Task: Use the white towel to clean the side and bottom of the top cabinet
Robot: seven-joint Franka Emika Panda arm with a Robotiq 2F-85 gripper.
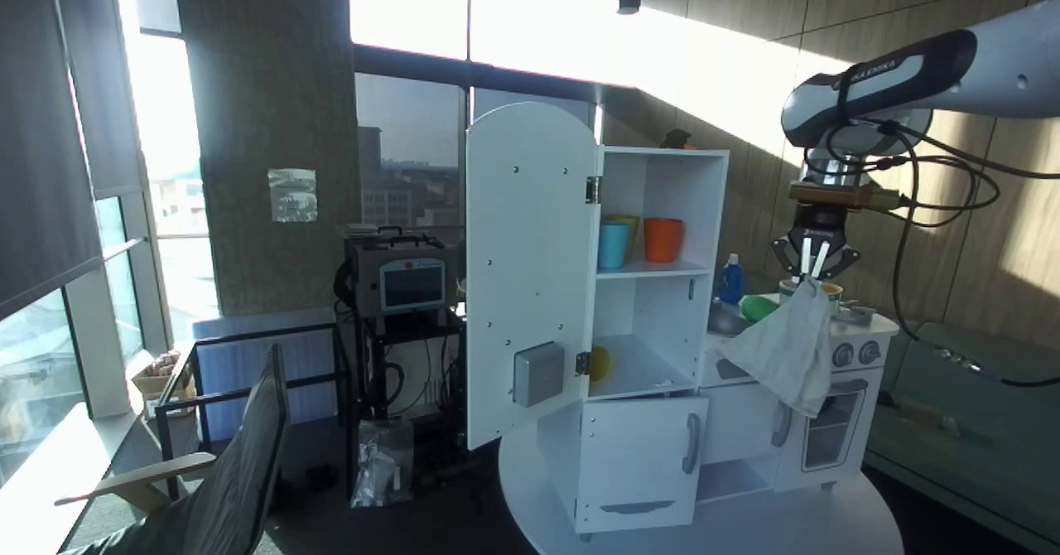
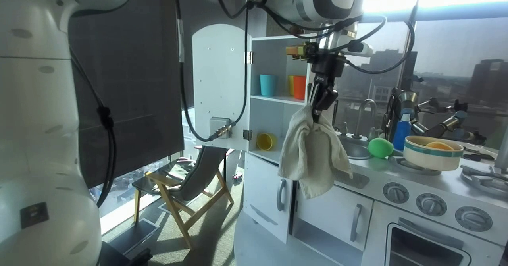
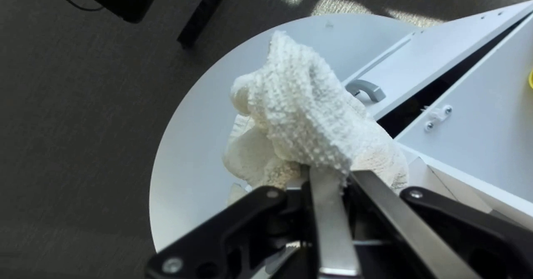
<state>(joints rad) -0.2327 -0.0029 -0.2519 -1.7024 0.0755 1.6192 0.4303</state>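
The white towel hangs from my gripper in every view; it shows in both exterior views [image 1: 787,348] [image 2: 313,159] and in the wrist view [image 3: 308,108]. My gripper [image 1: 808,277] [image 2: 316,114] [image 3: 343,175] is shut on a bunched part of it, and the rest drapes down loosely. The top cabinet [image 1: 686,186] [image 2: 278,63] is a tall white unit with a shelf and its door [image 1: 530,282] [image 2: 220,79] swung wide open. In an exterior view the gripper is right of the cabinet, over the toy stove side. The towel appears apart from the cabinet's inner walls.
A blue cup [image 1: 613,245], an orange cup [image 1: 663,240] and a yellow-green cup [image 1: 634,228] stand on the upper shelf. A yellow cup [image 2: 265,141] lies in the lower compartment. A pot [image 2: 430,159], green object [image 2: 380,147] and blue bottle [image 2: 402,133] stand on the counter.
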